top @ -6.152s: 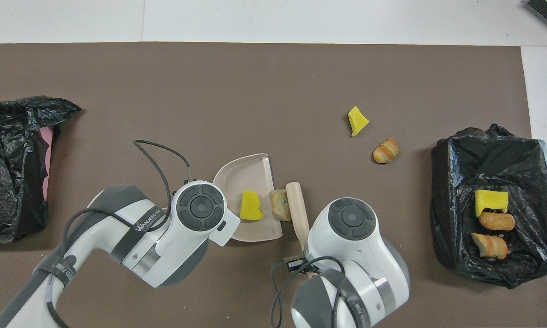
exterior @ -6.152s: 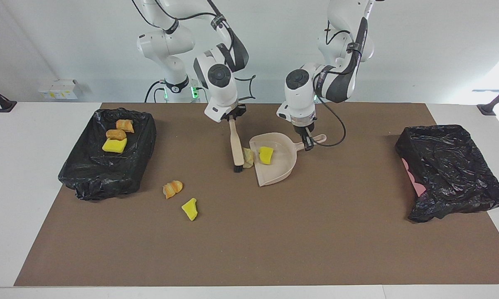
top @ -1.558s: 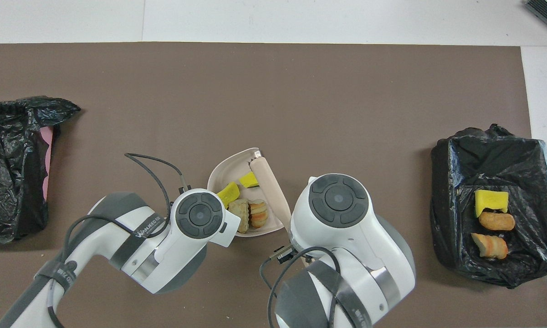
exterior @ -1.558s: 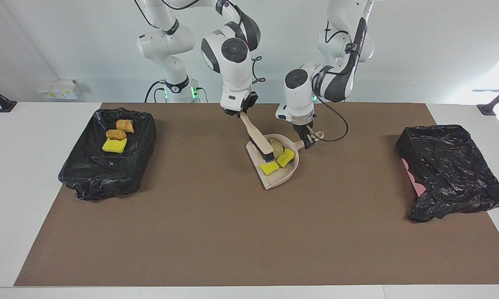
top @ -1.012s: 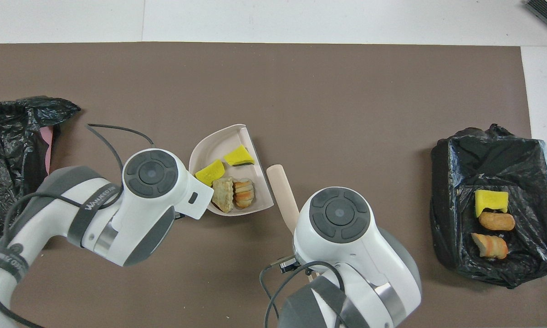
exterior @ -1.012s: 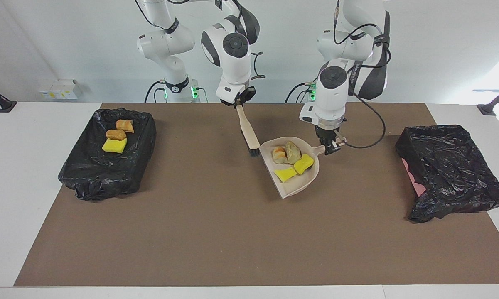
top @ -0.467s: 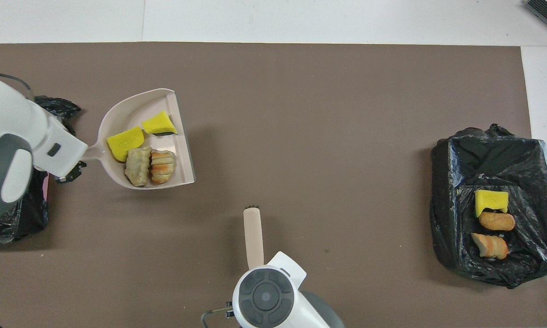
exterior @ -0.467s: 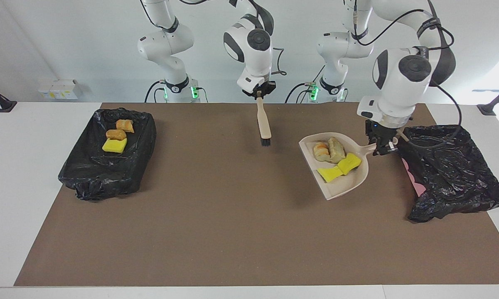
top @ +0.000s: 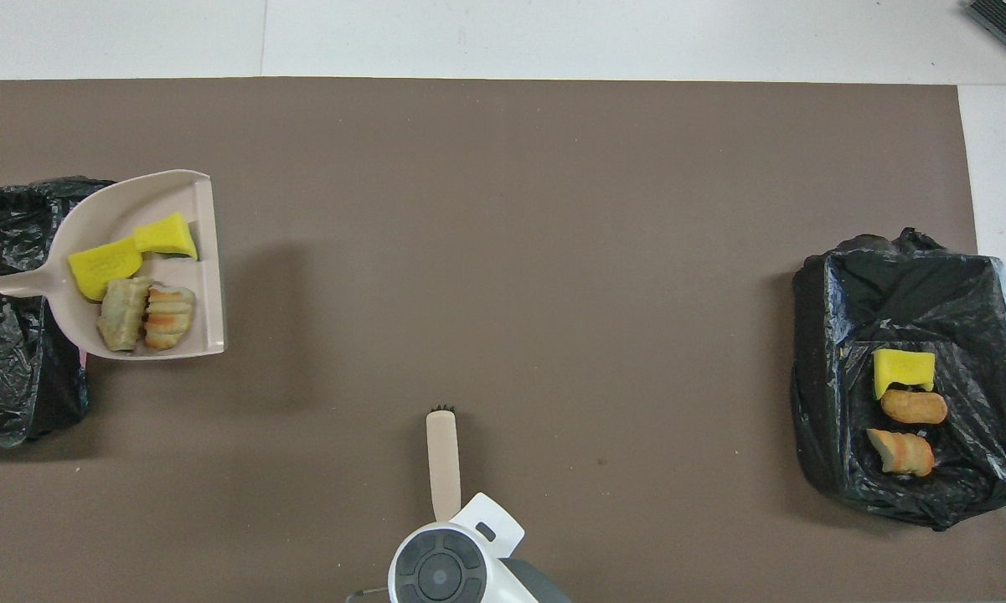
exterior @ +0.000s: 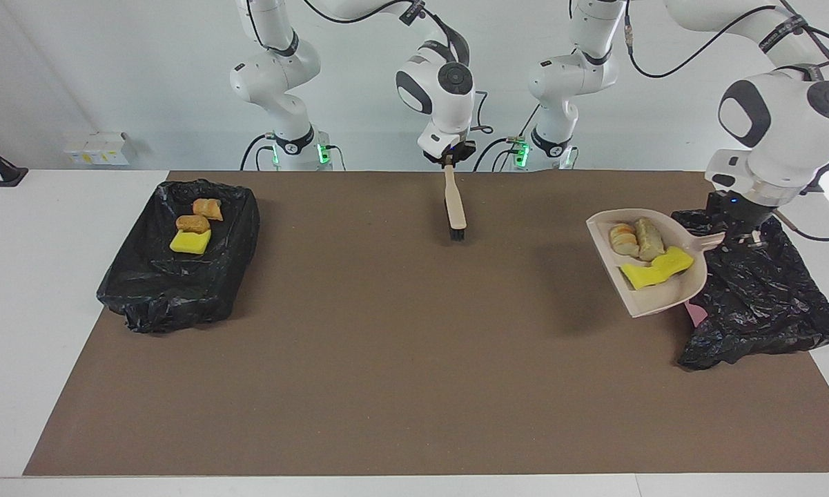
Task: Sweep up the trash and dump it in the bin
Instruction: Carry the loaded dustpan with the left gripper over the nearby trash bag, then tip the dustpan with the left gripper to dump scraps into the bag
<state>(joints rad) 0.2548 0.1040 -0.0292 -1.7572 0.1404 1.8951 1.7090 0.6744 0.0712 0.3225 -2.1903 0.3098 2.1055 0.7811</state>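
My left gripper is shut on the handle of the beige dustpan, which hangs in the air at the edge of the black-bagged bin at the left arm's end. On the pan lie several bits of trash: two yellow chunks and two bread-like lumps. My right gripper is shut on the beige brush, bristles down, over the mat close to the robots. Seen from overhead, the brush pokes out from under the right hand, and the left hand is almost out of view.
A second black-bagged bin stands at the right arm's end and holds a yellow chunk and two bread-like lumps. A brown mat covers the table between the two bins.
The left arm has carried the loaded dustpan from mid-table to the bin at its own end. The right arm has drawn the brush back toward the robots.
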